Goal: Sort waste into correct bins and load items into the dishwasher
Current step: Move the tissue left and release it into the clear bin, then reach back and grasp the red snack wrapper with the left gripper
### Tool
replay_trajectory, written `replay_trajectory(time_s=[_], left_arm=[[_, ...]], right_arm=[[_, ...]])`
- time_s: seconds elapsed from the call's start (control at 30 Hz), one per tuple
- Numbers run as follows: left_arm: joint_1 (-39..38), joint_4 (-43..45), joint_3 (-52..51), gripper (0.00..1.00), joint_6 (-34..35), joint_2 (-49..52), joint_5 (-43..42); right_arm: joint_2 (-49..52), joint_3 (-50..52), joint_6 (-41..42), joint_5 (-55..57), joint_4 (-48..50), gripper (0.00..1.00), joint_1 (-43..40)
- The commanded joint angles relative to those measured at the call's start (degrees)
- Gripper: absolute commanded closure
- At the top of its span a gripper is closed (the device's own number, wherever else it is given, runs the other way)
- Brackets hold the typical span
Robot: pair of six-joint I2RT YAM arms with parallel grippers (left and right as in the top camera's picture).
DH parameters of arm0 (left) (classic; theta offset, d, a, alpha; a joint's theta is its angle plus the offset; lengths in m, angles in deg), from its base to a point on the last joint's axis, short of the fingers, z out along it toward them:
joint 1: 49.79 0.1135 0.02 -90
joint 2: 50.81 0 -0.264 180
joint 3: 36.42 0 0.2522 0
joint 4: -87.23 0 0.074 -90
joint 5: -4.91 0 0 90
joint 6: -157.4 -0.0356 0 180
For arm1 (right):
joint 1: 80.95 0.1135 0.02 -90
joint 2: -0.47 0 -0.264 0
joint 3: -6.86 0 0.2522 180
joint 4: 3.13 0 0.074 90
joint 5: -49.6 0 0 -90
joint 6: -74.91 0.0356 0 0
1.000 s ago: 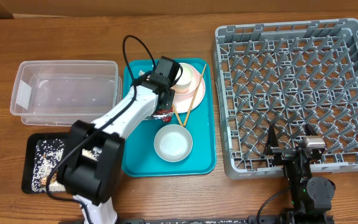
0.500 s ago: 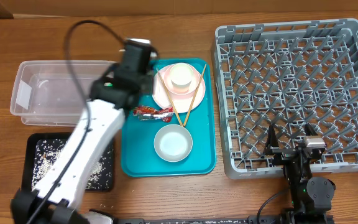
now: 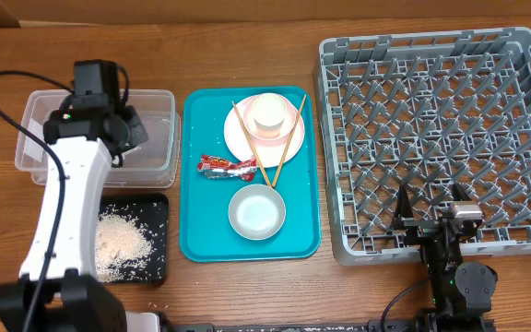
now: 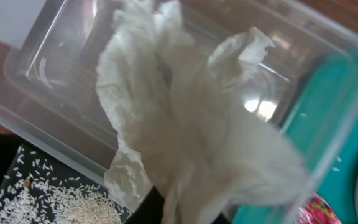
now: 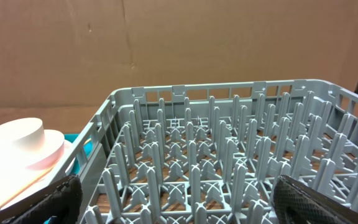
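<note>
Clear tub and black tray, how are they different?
The clear tub is see-through and deep; the black tray is dark and shallow. The clear tub is bigger than the black tray. The black tray holds a pile of rice-like crumbs; the clear tub shows no such pile, only a white napkin hanging over it. Both are rectangular and sit left of the teal tray.

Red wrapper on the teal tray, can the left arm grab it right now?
Probably not yet. The left gripper is shut on the napkin over the clear tub, so it would have to drop that first. The red wrapper itself lies uncovered on the teal tray.
</note>
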Motion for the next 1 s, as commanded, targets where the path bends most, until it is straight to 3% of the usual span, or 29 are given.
replay_trajectory(time_s=[0.0,0.03,0.1,0.13,0.17,0.23,0.33,0.4,0.43,0.5,0.77,0.97], left_arm=[[2.43,0.42,0.66,0.77,0.76,3.67,-2.21],[2.82,0.39,0.66,0.71,0.74,4.26,-2.21],[3.37,0.33,0.66,0.41,0.74,5.03,-2.25],[3.52,0.48,0.66,0.32,0.74,5.25,-2.36],[3.56,0.76,0.66,0.29,0.74,5.25,-2.47],[3.56,1.51,1.14,0.28,0.2,5.07,-4.2],[3.5,-0.07,4.55,0.32,-0.57,3.54,-13.44],[3.39,-1.18,6.43,0.39,-0.52,1.92,-20.63],[3.17,-1.81,7.19,0.48,0.07,0.9,-23.98],[2.16,-3.21,7.69,0.52,4.44,-0.98,-26.43],[-8.09,-10.99,6.91,0.55,18.03,-2.78,-16.92],[-20.63,-8.24,1.64,0.51,38.25,-0.98,-6.47]], right_arm=[[-0.61,0.59,-0.04,-0.09,0.33,0.0,-0.11],[-0.61,0.59,-0.04,-0.09,0.33,0.0,-0.11],[-0.61,0.59,-0.04,-0.09,0.33,0.0,-0.11],[-0.61,0.59,-0.04,-0.09,0.33,0.0,-0.11],[-0.61,0.59,-0.04,-0.09,0.33,0.0,-0.11],[-0.61,0.59,-0.04,-0.09,0.33,0.0,-0.11],[-0.61,0.59,-0.04,-0.09,0.33,0.0,-0.11],[-0.61,0.59,-0.04,-0.09,0.33,0.0,-0.11],[-0.61,0.59,-0.04,-0.09,0.33,0.0,-0.11],[-0.61,0.59,-0.04,-0.09,0.33,0.0,-0.11],[-0.61,0.59,-0.04,-0.09,0.33,0.0,-0.11],[-0.61,0.59,-0.04,-0.09,0.33,0.0,-0.11]])
